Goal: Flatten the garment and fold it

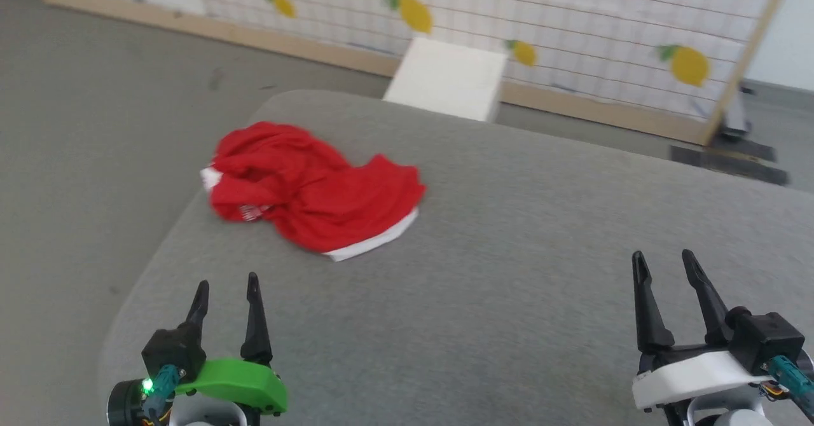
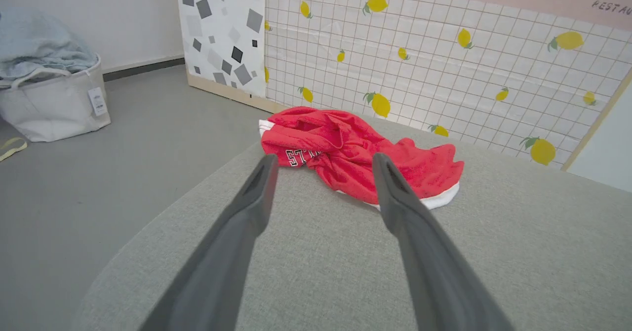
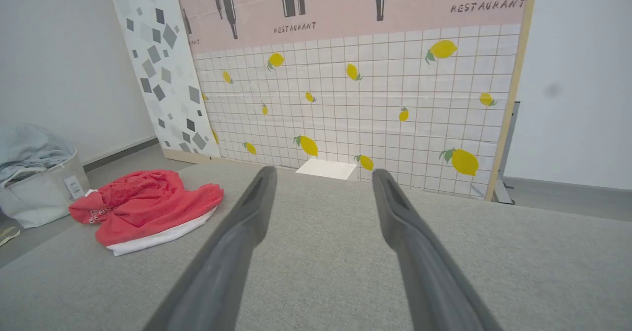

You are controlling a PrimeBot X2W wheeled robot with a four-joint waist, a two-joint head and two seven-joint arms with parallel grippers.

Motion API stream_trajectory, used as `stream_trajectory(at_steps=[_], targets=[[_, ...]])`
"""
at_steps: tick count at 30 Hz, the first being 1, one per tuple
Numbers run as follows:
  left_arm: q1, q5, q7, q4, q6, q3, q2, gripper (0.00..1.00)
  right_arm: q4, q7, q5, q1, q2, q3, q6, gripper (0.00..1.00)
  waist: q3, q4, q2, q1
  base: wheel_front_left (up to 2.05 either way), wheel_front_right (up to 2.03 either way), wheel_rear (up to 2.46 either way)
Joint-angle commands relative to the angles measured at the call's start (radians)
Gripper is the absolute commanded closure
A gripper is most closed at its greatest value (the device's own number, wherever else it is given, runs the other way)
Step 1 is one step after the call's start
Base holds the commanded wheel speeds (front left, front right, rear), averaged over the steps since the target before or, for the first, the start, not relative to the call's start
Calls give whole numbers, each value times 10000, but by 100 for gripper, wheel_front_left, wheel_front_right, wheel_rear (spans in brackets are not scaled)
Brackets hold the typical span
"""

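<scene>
Our left gripper (image 1: 227,294) and right gripper (image 1: 666,267) spread, empty, frame bottom. Garment (image 1: 311,187) crumpled upper left. Nothing flattened yet; next we reach, pinch white hem.

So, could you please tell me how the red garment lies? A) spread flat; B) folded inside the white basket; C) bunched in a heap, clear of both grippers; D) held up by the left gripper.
C: the garment lies crumpled on the grey surface, and the left gripper and right gripper are both open, well short of it.
</scene>
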Motion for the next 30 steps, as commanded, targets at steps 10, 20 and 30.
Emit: stream_trajectory(at_steps=[10, 20, 30], targets=[[314, -162, -49, -139, 84, 127, 143, 0, 107, -59, 183, -144, 19, 238, -15, 0, -54, 3088, 0, 0, 0, 0, 0], [628, -254, -49, -295, 207, 281, 235, 0, 261, -59, 276, -82, 19, 445, -15, 0, -266, 2763, 0, 0, 0, 0, 0], [478, -426, -49, -488, 232, 442, 294, 0, 242, -59, 271, 50, 19, 363, -15, 0, -166, 2143, 0, 0, 0, 0, 0]])
